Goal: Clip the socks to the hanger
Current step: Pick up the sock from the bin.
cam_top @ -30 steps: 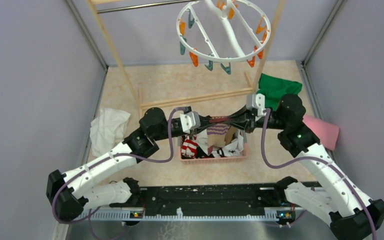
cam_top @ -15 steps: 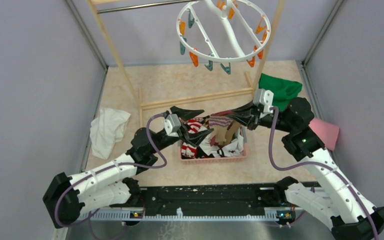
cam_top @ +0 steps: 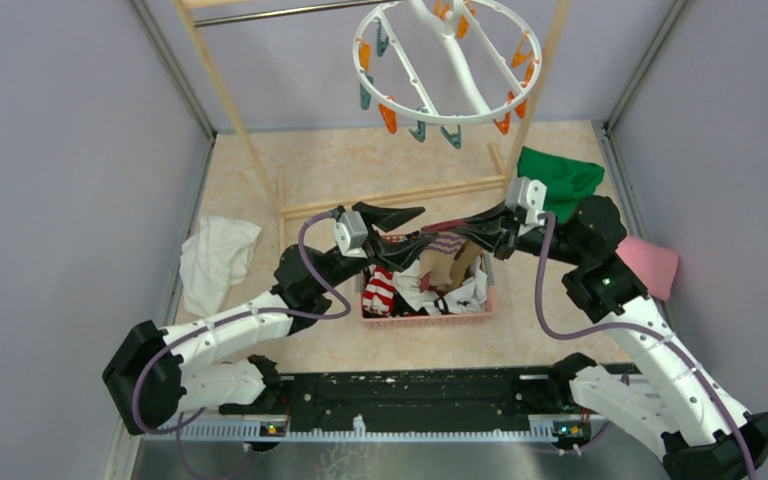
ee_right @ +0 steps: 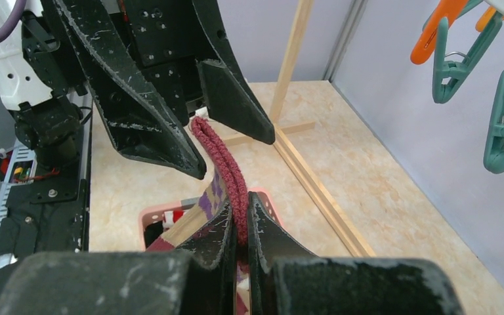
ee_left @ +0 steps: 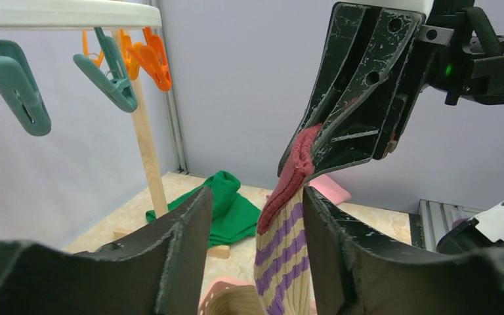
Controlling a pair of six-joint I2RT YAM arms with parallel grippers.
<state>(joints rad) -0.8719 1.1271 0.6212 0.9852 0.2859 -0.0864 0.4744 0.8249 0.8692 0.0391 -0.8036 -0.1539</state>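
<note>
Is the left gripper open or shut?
Open: the left gripper has its fingers apart, the striped sock hanging between them.

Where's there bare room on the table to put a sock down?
Bare tabletop lies between the wooden rack's base bar and the grey back wall, and between the pink plastic basket and black base rail. Crowded: left gripper and right gripper over the basket.

The light is bright and even and comes from above. Shadows on the table (cam_top: pixel 340 170) are small and soft. Nothing shines too hard. In the top view the walls (cam_top: pixel 60 150) lean out at the edges. Close to my wrist cameras, my left fingers (ee_left: pixel 177 262) and my right fingers (ee_right: pixel 213 246) look dark and fuzzy. The striped sock (ee_left: pixel 285 243) farther out looks sharp.
</note>
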